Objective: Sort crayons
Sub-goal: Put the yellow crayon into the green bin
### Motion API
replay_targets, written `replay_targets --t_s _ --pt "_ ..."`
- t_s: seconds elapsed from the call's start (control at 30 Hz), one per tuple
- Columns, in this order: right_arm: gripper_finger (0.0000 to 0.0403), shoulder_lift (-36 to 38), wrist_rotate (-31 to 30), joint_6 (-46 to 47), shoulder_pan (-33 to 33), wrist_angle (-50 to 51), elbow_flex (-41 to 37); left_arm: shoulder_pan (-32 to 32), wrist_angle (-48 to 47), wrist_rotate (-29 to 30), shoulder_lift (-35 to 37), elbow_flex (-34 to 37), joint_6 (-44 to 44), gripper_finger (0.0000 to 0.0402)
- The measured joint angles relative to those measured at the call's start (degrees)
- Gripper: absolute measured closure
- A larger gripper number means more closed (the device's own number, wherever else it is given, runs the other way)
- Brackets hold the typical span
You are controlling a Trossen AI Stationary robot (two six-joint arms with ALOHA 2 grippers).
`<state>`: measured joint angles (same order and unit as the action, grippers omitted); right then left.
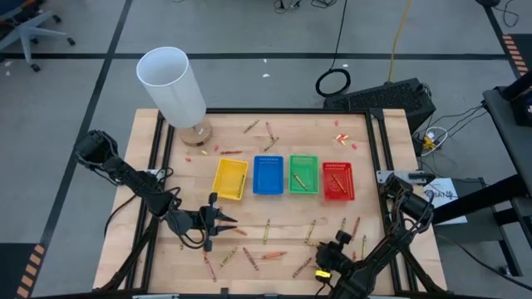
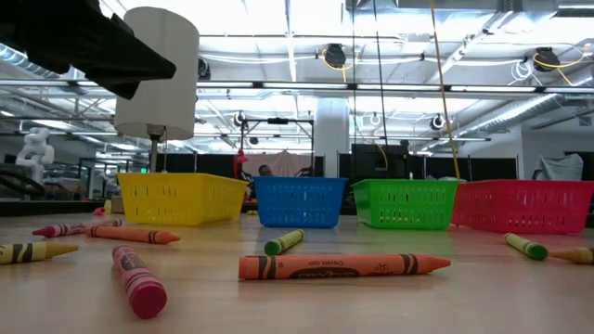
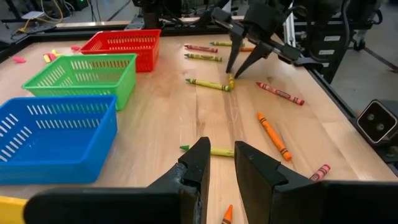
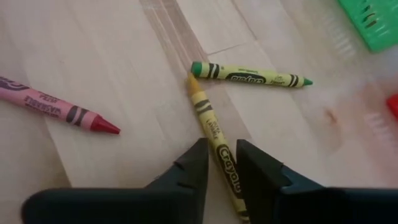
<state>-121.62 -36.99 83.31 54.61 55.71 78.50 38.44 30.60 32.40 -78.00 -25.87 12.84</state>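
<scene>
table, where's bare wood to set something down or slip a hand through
Bare: the table's left strip, between the cup and left hand; the band between the yellow tray and that hand; and the back middle behind the green tray. Crowded: the front, with crayons and the right hand around a yellow one; scraps sit back right.

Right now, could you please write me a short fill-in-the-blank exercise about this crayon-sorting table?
1. The right hand has its fingers on either side of a ____ crayon.
2. Between the yellow tray and the green tray sits the ____ tray.
3. The white cylinder stands at the table's far ____ corner in the high view.
4. In the high view, the crayons already in the red tray are ____.

Missing words: yellow; blue; left; red
</scene>
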Motion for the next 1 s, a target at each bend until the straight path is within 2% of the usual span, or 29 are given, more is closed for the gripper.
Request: replay_targets --t_s 0.27,0.73,1.0 --pt "0.0397 0.2 1.6 -3.3 -0.2 -2.6 -0.1 0.0 0.2 0.0 0.0 0.0 0.0 0.0327" --pt "0.0401 4.8 0.8 -7.6 -0.5 -4.1 -0.2 0.0 0.2 0.0 0.0 0.0 0.2 0.0327" --pt "0.0401 7.0 -8.6 -7.7 -1.8 -4.6 -0.2 0.0 0.3 0.0 0.0 0.0 0.3 0.0327"
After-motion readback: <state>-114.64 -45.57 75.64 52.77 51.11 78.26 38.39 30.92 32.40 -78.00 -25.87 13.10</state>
